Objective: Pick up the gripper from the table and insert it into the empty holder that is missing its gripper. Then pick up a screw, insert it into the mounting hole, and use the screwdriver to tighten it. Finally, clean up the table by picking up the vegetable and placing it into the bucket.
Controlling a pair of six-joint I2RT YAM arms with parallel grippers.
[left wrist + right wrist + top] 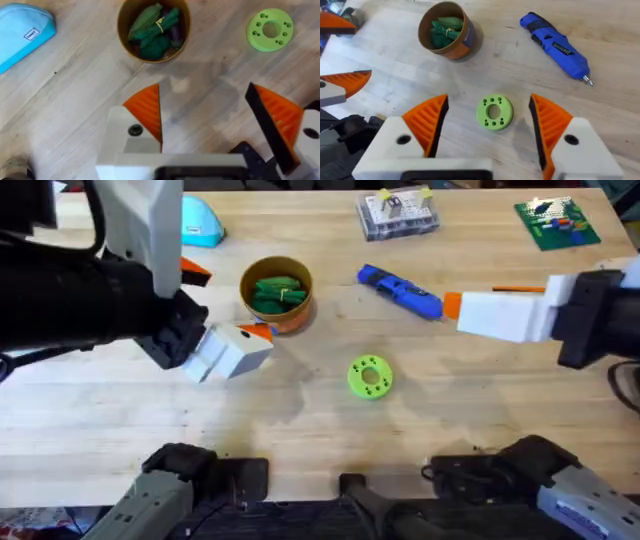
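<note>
The left tool hangs just beside the bucket, on its near-left side, fingers spread wide and holding nothing. The vegetable already lies inside the bucket on the bench, bunched in its bottom, its long axis running across the tub at a slant; which end leads I cannot tell. The right tool hovers well apart to the right, also wide and empty, over the green disc, so the left arm is nearer
</note>
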